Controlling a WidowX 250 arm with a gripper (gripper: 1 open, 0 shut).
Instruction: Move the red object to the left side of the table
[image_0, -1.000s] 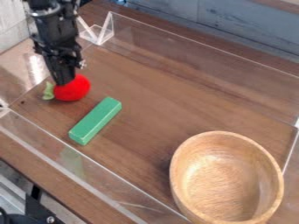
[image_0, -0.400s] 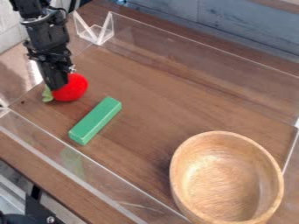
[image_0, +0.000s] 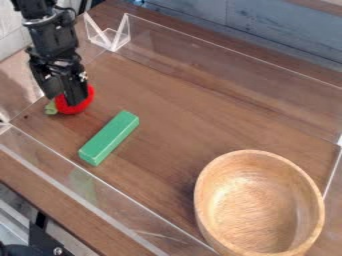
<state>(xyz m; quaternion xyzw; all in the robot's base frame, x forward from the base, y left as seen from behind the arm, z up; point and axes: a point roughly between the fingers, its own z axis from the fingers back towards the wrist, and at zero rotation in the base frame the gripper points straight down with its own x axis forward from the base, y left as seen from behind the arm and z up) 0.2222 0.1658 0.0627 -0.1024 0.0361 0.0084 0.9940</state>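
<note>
At far left of the counter (image_0: 201, 90), my hand (image_0: 62, 98) stands wide, fingers straddling the red object (image_0: 75, 98); green block (image_0: 108, 137) nearby, wooden bowl (image_0: 261, 205) well apart.

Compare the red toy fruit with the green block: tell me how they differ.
Shape: the red toy fruit is round like a ball; the green block is a long flat bar.
Size: the fruit is the shorter of the two; the block stretches much longer.
Place: the fruit sits under the black claw, between its open fingers; the block lies free, apart from the claw.
Both rest on the brown table.
</note>
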